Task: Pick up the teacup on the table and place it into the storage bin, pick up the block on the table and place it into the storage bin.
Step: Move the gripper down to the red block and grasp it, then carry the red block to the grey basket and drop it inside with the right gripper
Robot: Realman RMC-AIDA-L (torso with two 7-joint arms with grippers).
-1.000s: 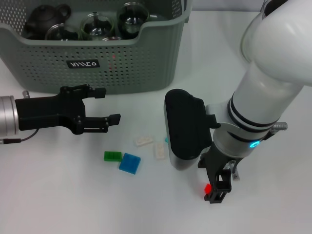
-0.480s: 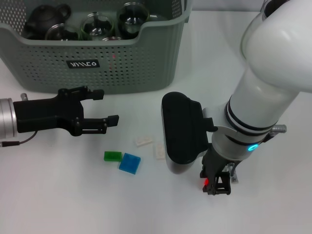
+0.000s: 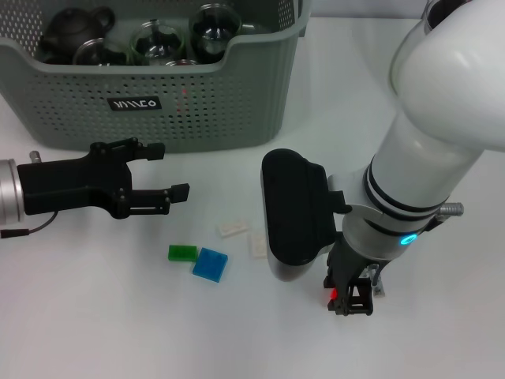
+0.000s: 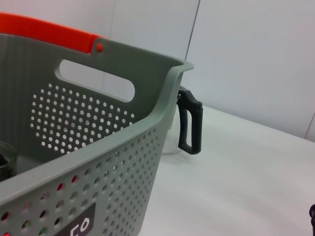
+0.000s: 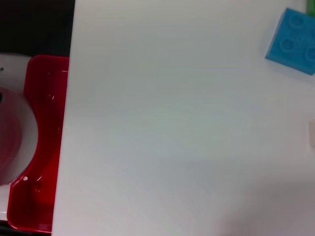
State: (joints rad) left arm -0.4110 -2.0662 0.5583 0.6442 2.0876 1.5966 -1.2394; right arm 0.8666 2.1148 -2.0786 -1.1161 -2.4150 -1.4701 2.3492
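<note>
The grey-green storage bin (image 3: 237,103) stands at the back left, and its perforated wall (image 4: 123,147) fills the left wrist view. Glass teacups (image 3: 158,41) and a dark teapot (image 3: 71,28) lie inside it. On the table lie a green block (image 3: 182,253), a blue block (image 3: 211,264) (image 5: 293,42) and two white blocks (image 3: 233,228). My left gripper (image 3: 173,170) hovers open in front of the bin, above and left of these blocks. My right gripper (image 3: 351,298) points down at the front right, shut on a small red block (image 3: 333,294).
A glass jug with a black handle (image 4: 189,123) stands on the table just behind the bin's corner. The bulky right wrist housing (image 3: 296,213) hangs close beside the white blocks. A red container (image 5: 42,147) shows below the table's edge in the right wrist view.
My right gripper has stayed in place and closed on the red block. My left gripper has drifted slightly left and stays open.
</note>
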